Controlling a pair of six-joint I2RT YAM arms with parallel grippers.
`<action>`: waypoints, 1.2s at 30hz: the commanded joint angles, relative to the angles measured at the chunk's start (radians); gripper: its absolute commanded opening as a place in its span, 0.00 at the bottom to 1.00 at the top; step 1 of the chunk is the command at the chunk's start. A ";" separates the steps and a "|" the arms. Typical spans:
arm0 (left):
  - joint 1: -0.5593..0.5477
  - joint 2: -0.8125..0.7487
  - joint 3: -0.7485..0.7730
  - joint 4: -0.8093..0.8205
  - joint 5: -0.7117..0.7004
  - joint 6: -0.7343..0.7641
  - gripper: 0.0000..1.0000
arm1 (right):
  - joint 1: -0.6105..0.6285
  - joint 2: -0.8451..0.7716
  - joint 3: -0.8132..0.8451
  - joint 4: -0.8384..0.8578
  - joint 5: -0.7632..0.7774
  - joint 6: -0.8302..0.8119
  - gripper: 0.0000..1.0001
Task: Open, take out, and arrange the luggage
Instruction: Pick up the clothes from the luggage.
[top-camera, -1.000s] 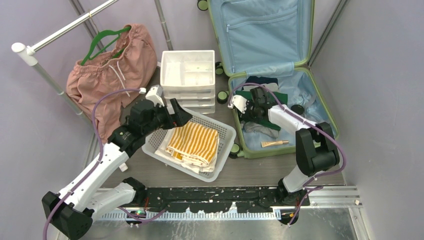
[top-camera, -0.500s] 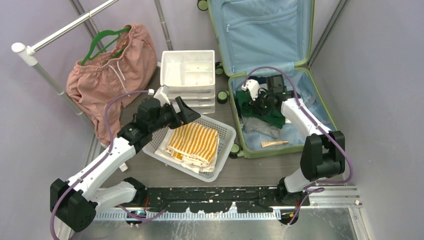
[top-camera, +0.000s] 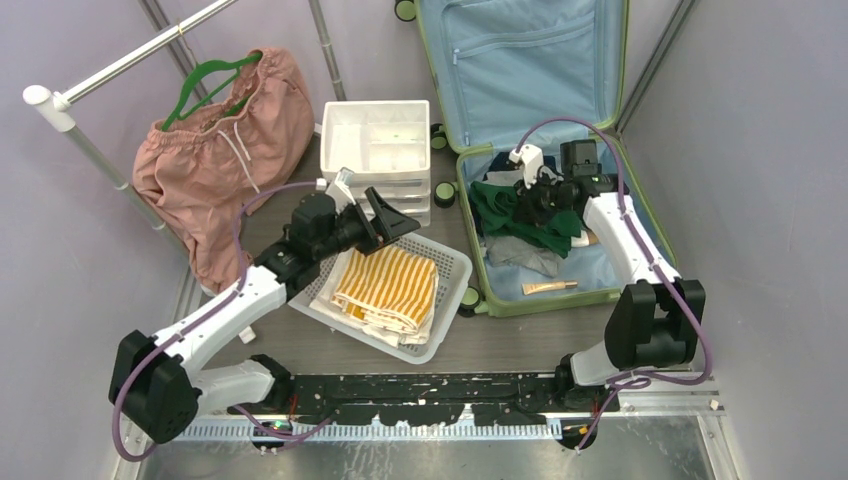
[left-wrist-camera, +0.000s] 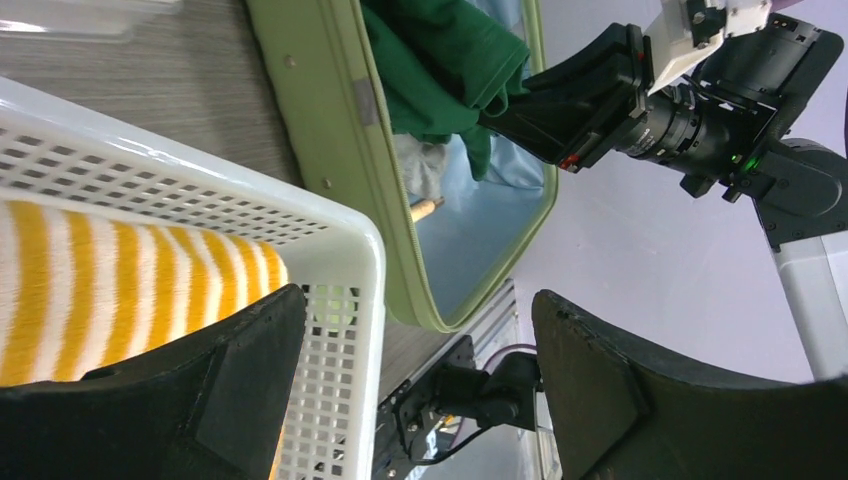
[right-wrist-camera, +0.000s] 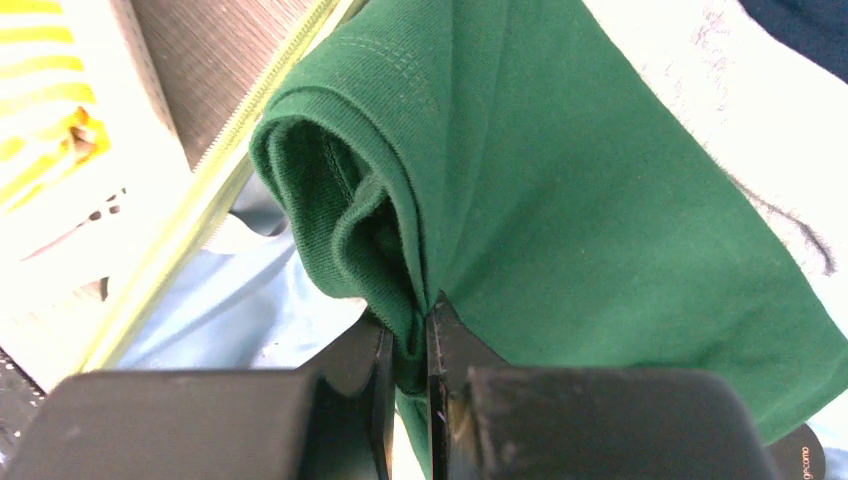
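Over the last second the right gripper (top-camera: 537, 195) has clenched on the green garment (top-camera: 520, 218) and drawn it up and rearward inside the luggage (top-camera: 520, 70). By judgement, extraction of this item is under way, with a grey cloth (top-camera: 525, 255) still to follow. The left gripper (top-camera: 392, 216) has advanced over the white basket (top-camera: 455, 275), jaws spread and empty. The luggage lies open at the right rear of the bench (top-camera: 520, 340): light-green shell, blue-lined lid upright against the wall.
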 joint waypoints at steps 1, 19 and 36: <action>-0.037 0.034 0.000 0.131 0.006 -0.061 0.83 | -0.010 -0.070 0.069 -0.040 -0.103 0.035 0.01; -0.128 0.216 0.106 0.186 0.017 -0.077 0.67 | -0.106 -0.083 0.134 -0.087 -0.166 -0.008 0.01; -0.198 0.446 0.321 0.203 -0.013 -0.060 0.57 | -0.114 -0.115 0.199 -0.173 -0.272 -0.046 0.01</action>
